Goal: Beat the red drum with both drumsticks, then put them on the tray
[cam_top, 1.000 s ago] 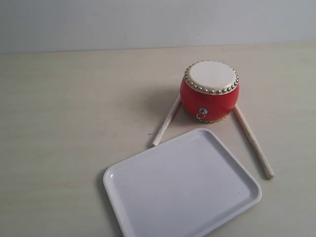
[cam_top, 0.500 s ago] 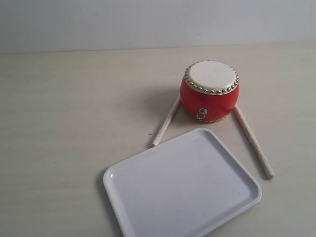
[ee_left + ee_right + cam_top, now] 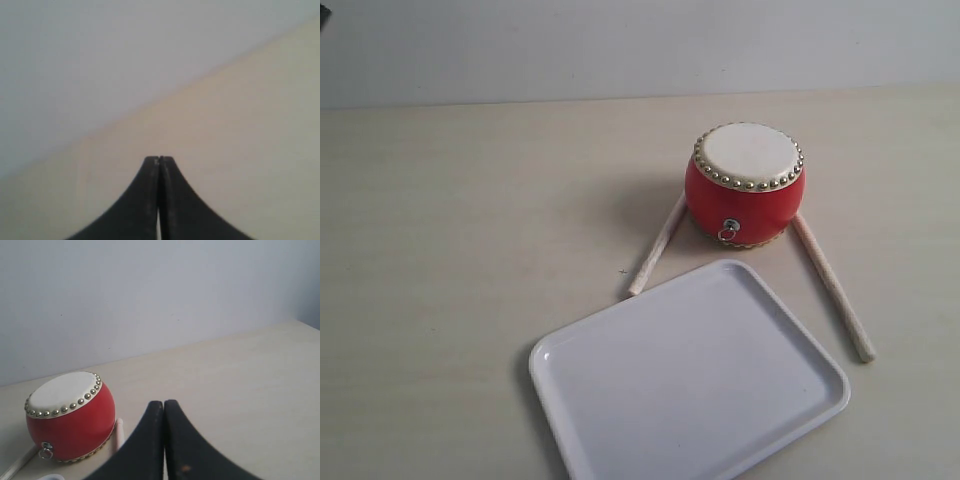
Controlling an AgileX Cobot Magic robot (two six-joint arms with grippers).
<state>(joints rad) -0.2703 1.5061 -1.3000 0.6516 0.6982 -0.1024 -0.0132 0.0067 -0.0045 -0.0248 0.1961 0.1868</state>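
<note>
The red drum (image 3: 745,185) with its cream skin stands upright on the pale table, just behind the white tray (image 3: 690,375). One drumstick (image 3: 658,245) lies on the table off the drum's left side, the other drumstick (image 3: 832,288) off its right side, both flat and beside the tray. My left gripper (image 3: 159,159) is shut and empty over bare table. My right gripper (image 3: 163,402) is shut and empty too, with the drum (image 3: 70,415) and a drumstick tip (image 3: 119,432) a little ahead of it. Neither gripper touches anything.
A plain grey wall (image 3: 640,45) runs behind the table. A small dark shape (image 3: 324,15) shows at the top left corner of the exterior view. Bare tabletop (image 3: 450,250) stretches left of the tray and drum.
A small dark shape has come into the top left corner of the exterior view. The drum, sticks and tray have not moved.
</note>
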